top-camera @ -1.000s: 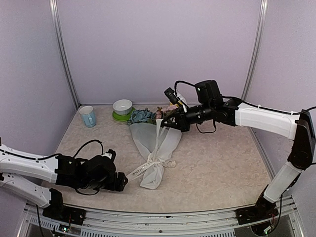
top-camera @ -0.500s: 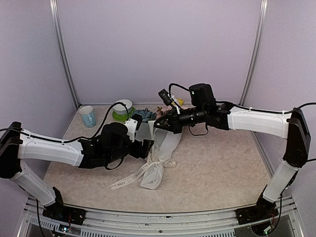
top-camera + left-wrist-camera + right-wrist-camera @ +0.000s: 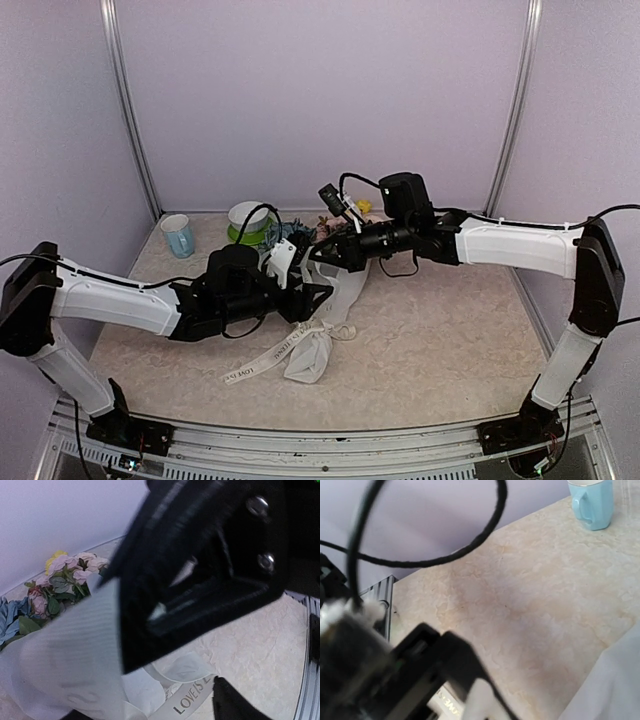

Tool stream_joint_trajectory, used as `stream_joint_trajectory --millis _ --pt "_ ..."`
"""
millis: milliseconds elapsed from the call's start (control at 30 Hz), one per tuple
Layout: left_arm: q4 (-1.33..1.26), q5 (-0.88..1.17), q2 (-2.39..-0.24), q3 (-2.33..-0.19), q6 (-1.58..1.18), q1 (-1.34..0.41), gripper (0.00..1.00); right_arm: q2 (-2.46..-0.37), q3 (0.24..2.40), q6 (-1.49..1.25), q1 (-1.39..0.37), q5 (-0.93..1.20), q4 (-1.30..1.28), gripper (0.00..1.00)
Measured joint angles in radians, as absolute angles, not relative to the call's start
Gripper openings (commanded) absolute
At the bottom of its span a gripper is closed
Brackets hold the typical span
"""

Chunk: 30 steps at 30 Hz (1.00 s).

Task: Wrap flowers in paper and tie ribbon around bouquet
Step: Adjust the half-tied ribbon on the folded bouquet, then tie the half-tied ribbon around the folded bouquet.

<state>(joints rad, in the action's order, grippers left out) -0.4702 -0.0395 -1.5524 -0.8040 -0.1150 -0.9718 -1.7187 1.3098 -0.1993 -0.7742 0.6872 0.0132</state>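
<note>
The left fingers (image 3: 314, 293) have swung in beside the bouquet (image 3: 310, 356).

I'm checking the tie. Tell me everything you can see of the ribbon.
The ribbon is a narrow cream fabric strip printed with dark lettering; "LOVE IS" reads in the left wrist view. It is knotted around the narrow lower end of the paper-wrapped bouquet, one loose tail lying flat on the table toward the near left.

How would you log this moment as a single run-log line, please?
phase: tying ribbon | left gripper: open, beside bouquet | right gripper: shut, seemingly on ribbon | other end: lying loose
</note>
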Motion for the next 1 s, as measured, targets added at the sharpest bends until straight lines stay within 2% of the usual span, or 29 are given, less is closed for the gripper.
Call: stream_joint_trajectory --millis 33,67,167,200,467,667,867,1000 --pt "-0.478 -0.049 -1.552 -0.804 -0.117 -0.971 0.28 -1.720 1.310 -0.199 -0.774 0.688 0.013 0.00" --pt "-0.487 -0.073 -1.554 -0.805 -0.128 -0.970 0.30 -1.720 1.310 -0.199 -0.774 0.689 0.013 0.00" --pt "-0.492 -0.121 -1.586 -0.837 -0.143 -0.960 0.64 -1.720 1.309 -0.199 -0.774 0.692 0.013 0.00" --pt "-0.491 -0.125 -1.599 -0.850 -0.143 -0.957 0.71 -1.720 1.308 -0.199 -0.774 0.692 0.013 0.00" --pt "-0.519 -0.038 -1.584 -0.789 -0.149 -0.934 0.89 -1.720 1.299 -0.200 -0.771 0.667 0.005 0.00" --pt "-0.531 0.059 -1.511 -0.671 -0.075 -0.920 0.98 -1.720 1.299 -0.193 -0.768 0.633 -0.011 0.00" --pt "-0.557 0.087 -1.523 -0.680 -0.026 -0.916 0.99 -1.720 1.299 -0.186 -0.768 0.622 -0.018 0.00" --pt "-0.593 0.065 -1.592 -0.762 -0.052 -0.915 0.96 -1.720 1.299 -0.185 -0.768 0.620 -0.018 0.00"
